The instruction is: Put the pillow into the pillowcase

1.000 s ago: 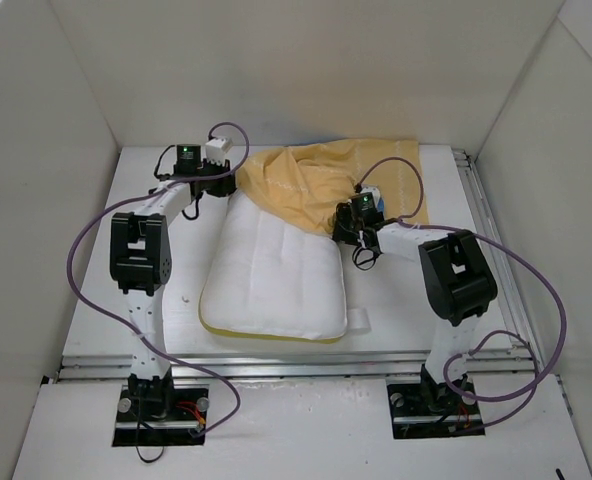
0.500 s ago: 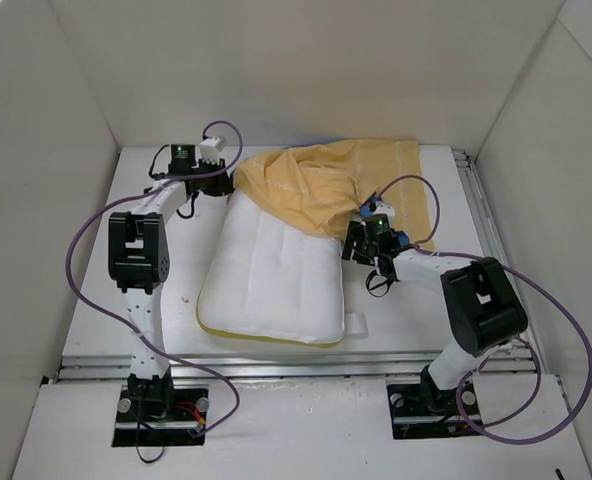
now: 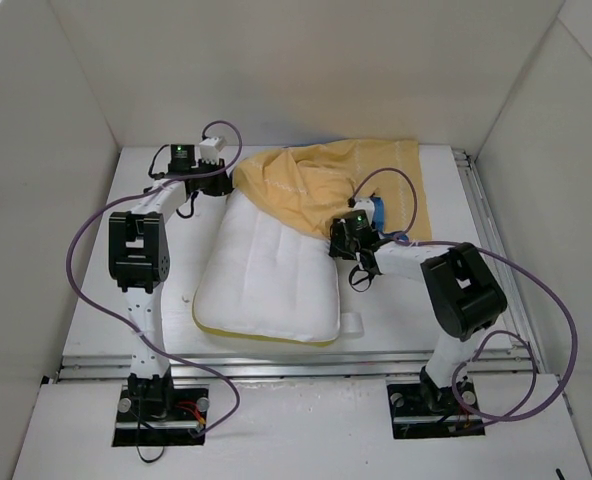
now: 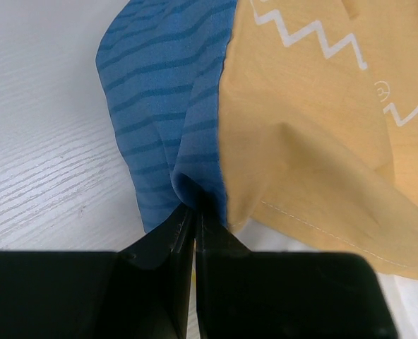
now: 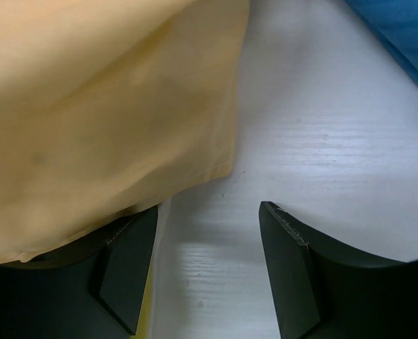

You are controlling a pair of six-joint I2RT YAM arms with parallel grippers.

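The white quilted pillow [image 3: 271, 275] with yellow piping lies mid-table, its far end under the mouth of the yellow-orange pillowcase [image 3: 316, 185]. My left gripper [image 3: 226, 181] is shut on the pillowcase's left mouth edge; the left wrist view shows blue striped fabric [image 4: 159, 106] and yellow fabric [image 4: 315, 127] pinched between the closed jaws [image 4: 193, 212]. My right gripper [image 3: 338, 238] is open at the pillowcase's right mouth edge beside the pillow's right side. In the right wrist view the yellow fabric [image 5: 103, 106] hangs over the left finger [image 5: 128, 265], bare table between the fingers.
White walls enclose the white table [image 3: 446, 300] on three sides. A metal rail [image 3: 486, 230] runs along the right edge and another along the front. Purple cables loop from both arms. A white tag [image 3: 356, 322] sticks out at the pillow's near right corner.
The right arm swung out to the right, then came back left to the pillowcase's right edge. The pillow's near end shifted slightly left. The left gripper stayed put.
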